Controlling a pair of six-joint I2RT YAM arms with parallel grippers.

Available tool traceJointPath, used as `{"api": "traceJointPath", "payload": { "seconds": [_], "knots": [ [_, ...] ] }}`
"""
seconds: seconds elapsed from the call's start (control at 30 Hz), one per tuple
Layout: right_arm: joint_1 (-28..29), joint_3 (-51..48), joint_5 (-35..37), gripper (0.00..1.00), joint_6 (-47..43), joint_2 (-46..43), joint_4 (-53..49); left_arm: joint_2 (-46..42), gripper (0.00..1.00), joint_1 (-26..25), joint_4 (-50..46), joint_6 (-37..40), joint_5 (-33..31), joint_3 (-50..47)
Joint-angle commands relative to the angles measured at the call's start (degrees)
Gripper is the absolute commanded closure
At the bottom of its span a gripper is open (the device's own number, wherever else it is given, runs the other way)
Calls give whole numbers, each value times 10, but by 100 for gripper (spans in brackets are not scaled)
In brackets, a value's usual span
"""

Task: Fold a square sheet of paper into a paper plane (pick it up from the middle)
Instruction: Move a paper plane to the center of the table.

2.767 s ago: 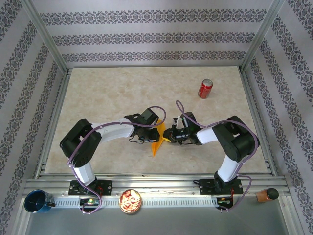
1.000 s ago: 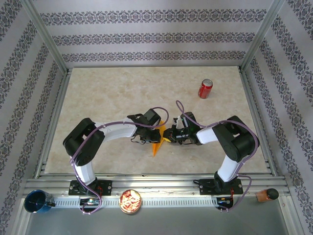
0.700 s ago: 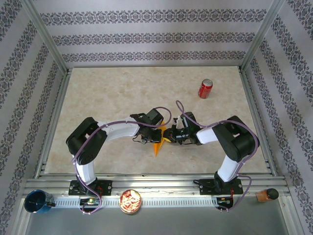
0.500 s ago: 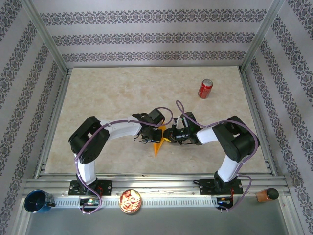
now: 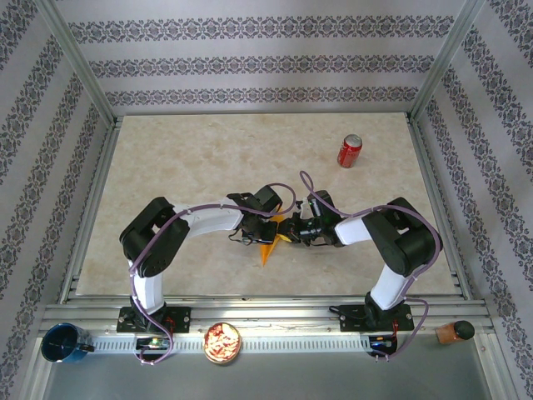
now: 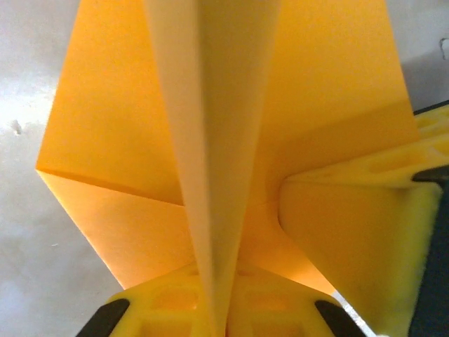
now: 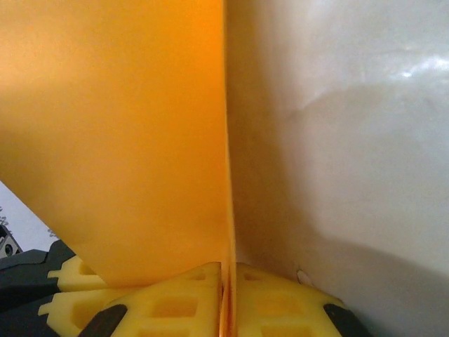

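Observation:
The orange-yellow paper plane [image 5: 267, 247] lies mid-table, a slim creased dart with its tip toward the near edge. My left gripper [image 5: 273, 227] and right gripper [image 5: 289, 232] meet over its far end, almost touching. In the left wrist view the plane's centre ridge [image 6: 214, 161] stands up between wings spread to both sides. My left gripper [image 6: 219, 317] is shut on that ridge, and a yellow finger [image 6: 351, 242] of the right gripper presses in from the right. In the right wrist view my right gripper [image 7: 229, 298] is slightly open around an upright paper layer [image 7: 126, 140].
A red soda can [image 5: 349, 151] stands at the back right. On the near rail sit a blue cup [image 5: 62, 343], a small bowl [image 5: 222, 342] and a brown object [image 5: 454, 332]. Metal frame rails [image 5: 87, 208] border the table.
My left arm has reached to the right, bringing its gripper in against the right gripper, and its jaws have closed on the ridge. The right arm and paper tip stayed put.

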Motion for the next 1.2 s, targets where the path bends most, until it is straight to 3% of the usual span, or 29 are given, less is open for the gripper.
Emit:
{"api": "traceJointPath", "payload": {
  "seconds": [0.0,0.27,0.43,0.57,1.17],
  "knots": [
    [-2,4,-1,84,-17,-16,-13,11,92,-6,-14,4,-9,11],
    [-32,-11,13,65,-55,-93,-88,-23,93,2,-65,-4,-103,14],
    [-52,-1,54,61,-116,-166,-217,-25,92,22,-95,-13,-153,18],
    [-68,-16,63,61,-117,-210,-234,-3,93,33,-120,-19,-182,38],
    [-84,-40,61,60,-111,-231,-233,50,87,37,-125,-14,-151,72]
  ]
}}
